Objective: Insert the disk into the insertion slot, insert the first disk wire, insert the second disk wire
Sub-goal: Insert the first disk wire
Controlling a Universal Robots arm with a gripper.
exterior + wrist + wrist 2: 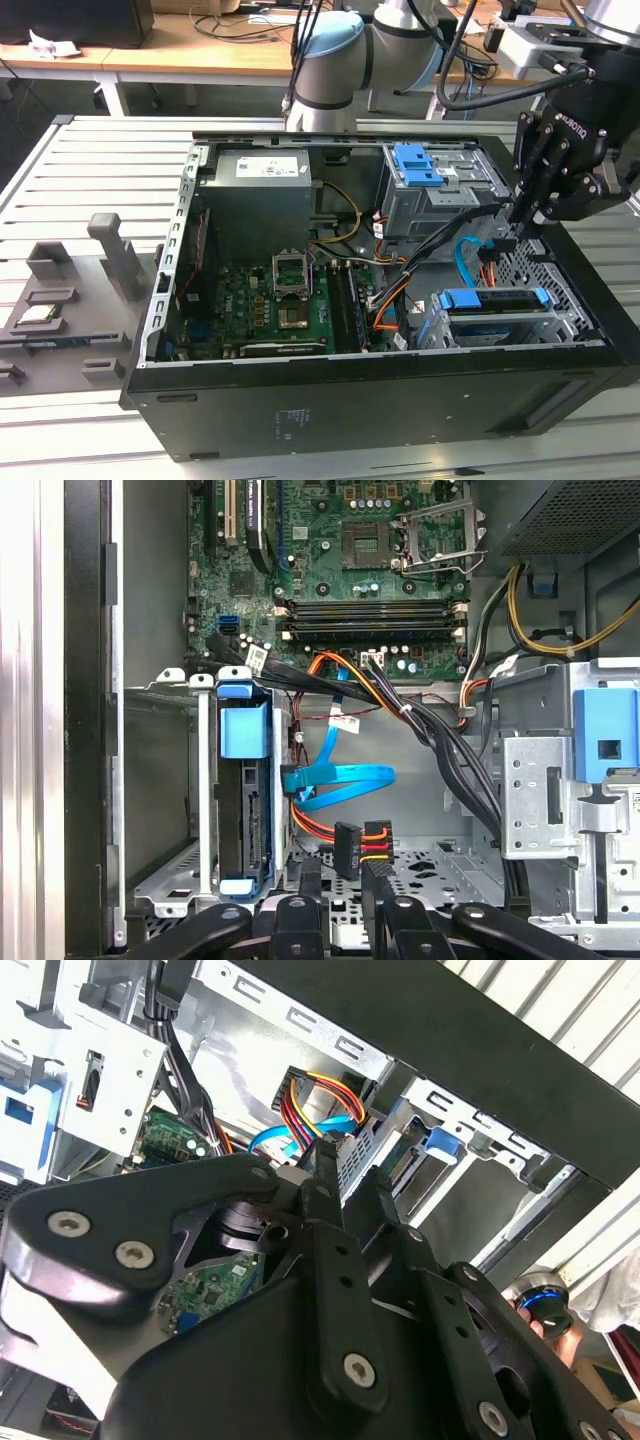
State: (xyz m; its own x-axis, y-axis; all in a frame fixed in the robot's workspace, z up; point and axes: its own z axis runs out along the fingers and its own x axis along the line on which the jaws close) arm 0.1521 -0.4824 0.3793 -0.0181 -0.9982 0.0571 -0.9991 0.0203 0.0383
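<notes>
Currently the gripper (pixel 342 873) is just short of the first wire's small dark plug. The jaws are standing narrowly apart with nothing between them, and the red and orange strands are lying ahead of the tips. Beyond the jaw tips and off to one side, the disk (pixel 245 810) is sitting in the slot (pixel 165 878). The second wire (pixel 345 777) is looping ahead of the jaws, its plug lying against the disk's end. I am judging the bundle light and limp, so the stiff plug body is the place to grip – squarely, sparing its contacts. The first wrist view is showing the disk's end, while the exterior view is giving the gripper's height over the case (pixel 300 420)
</notes>
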